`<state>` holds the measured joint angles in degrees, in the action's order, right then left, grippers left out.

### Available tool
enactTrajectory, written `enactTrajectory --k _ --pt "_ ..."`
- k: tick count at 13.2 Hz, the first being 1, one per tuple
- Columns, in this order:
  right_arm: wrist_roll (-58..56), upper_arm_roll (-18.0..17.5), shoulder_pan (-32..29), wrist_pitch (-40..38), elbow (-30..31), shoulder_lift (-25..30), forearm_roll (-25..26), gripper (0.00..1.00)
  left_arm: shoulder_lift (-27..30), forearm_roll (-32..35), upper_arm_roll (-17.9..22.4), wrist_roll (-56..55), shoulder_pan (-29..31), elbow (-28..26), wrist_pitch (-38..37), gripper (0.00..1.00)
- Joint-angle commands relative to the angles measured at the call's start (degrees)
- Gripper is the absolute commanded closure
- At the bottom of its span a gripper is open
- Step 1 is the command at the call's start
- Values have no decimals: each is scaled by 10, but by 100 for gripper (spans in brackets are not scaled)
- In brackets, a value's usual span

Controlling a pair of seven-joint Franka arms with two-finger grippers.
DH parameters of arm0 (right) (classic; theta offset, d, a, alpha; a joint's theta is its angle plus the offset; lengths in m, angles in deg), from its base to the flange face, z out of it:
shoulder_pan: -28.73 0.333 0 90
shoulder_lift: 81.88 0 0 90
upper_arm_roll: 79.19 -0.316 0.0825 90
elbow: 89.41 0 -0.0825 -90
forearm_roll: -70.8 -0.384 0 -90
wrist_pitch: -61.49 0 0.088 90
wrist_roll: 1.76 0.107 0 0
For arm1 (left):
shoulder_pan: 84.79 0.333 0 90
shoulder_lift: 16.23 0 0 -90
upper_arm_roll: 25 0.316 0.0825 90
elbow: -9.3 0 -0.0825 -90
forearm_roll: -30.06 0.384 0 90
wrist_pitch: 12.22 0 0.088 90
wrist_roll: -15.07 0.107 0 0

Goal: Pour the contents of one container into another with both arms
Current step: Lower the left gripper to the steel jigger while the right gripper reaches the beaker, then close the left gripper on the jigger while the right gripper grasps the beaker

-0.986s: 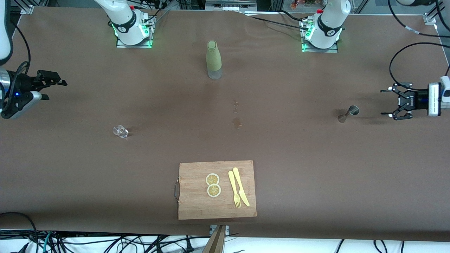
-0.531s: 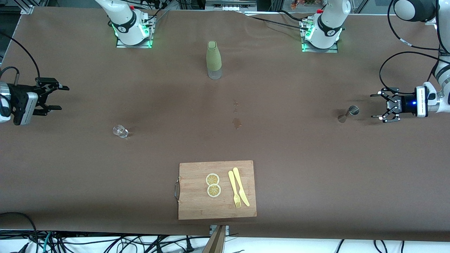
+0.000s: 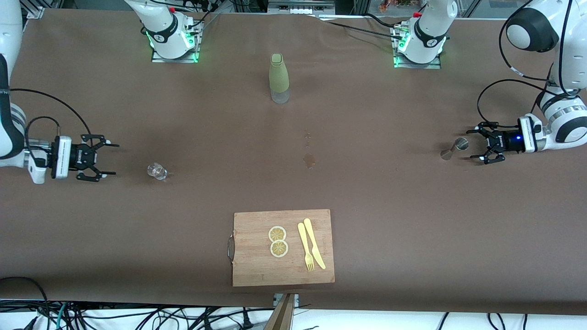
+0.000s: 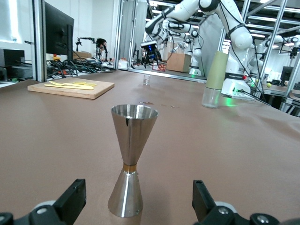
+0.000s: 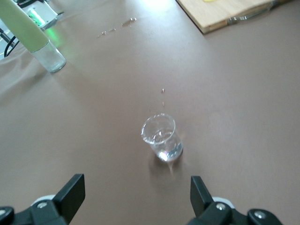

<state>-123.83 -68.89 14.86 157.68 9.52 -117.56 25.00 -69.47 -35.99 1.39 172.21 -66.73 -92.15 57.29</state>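
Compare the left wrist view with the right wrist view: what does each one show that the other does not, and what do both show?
Only the left wrist view shows the steel jigger, upright before the open left gripper, and the right arm far off. Only the right wrist view shows the open right gripper. Both show the small glass, the green bottle, the cutting board and the spill on the table.

wooden cutting board [image 3: 257,266] with two lemon slices [image 3: 278,241], yellow fork [image 3: 305,247], yellow knife [image 3: 314,243]; small spill [image 3: 309,160] mid-table

Left gripper [image 3: 477,145] low, level, apparently just above the table; right gripper higher, angled down; both with fingers spread.
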Motion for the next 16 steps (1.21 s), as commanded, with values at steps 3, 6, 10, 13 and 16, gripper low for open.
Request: enactTrajectory --k 3,6,10,13,16 --pt "-151 -5 -1 8 -20 -80 -97 0 -36 -15 -28 113 3 12 -7 0" --pt "-198 -14 -1 8 -21 -116 -145 0 -37 -15 -32 114 2 12 -7 0" --pt "-242 -34 -1 7 -22 -151 -191 0 -41 -15 -51 114 2 12 -6 0" --pt "-246 -52 0 2 -28 -161 -191 0 -41 -15 -56 113 1 12 -7 1" --pt "-255 -52 0 1 -28 -165 -191 1 -39 -15 -56 111 1 14 -9 2"
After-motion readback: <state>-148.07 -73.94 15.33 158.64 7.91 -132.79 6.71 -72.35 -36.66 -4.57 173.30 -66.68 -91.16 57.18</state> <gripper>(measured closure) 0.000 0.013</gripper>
